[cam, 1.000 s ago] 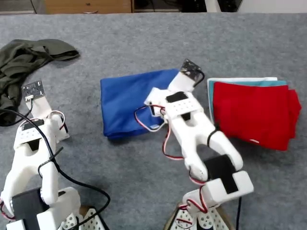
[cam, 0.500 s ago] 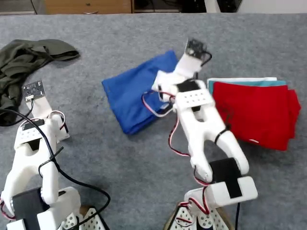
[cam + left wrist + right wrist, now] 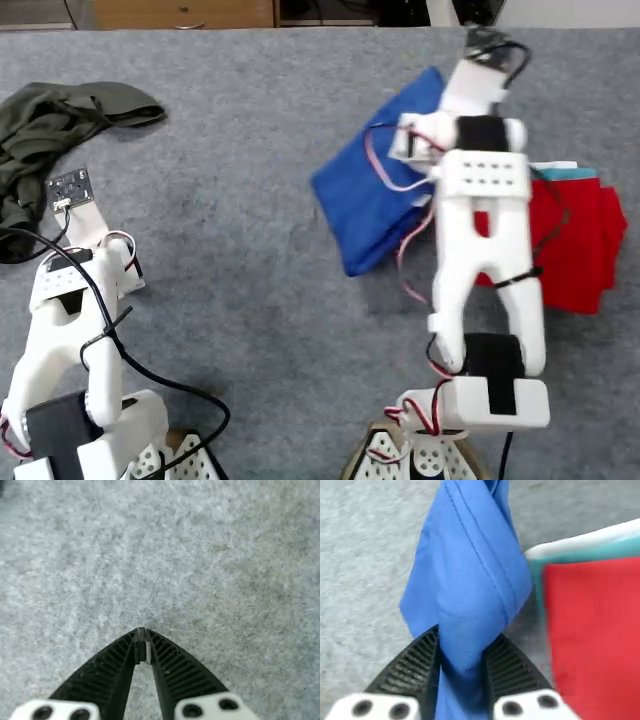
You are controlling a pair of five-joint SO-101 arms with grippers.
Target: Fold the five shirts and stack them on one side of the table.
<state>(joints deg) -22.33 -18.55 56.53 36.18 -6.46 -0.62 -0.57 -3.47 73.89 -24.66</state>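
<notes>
1. We find the right claw (image 3: 464, 636) clenched on the blue shirt (image 3: 375, 195), with a bunched fold of fabric pinched between its two fingers.
2. We locate the blue shirt in the far right part of the table (image 3: 250, 90). It lies folded and turned at an angle, just left of the stack.
3. The right arm extends over the shirt's right portion, so we cannot tell whether the blue shirt touches the stack.
4. We identify the stack at the right edge of the table. The red shirt (image 3: 580, 240) is on top, and a teal shirt (image 3: 570, 173) and a white shirt (image 3: 585, 542) show as thin edges at its far side.
5. We see a dark olive shirt (image 3: 50, 120) lying crumpled and unfolded at the far left of the table.
6. We find the left claw (image 3: 141, 641) clenched with its fingertips touching and nothing between them. It hangs over bare grey table at the near left, well apart from the blue shirt.
</notes>
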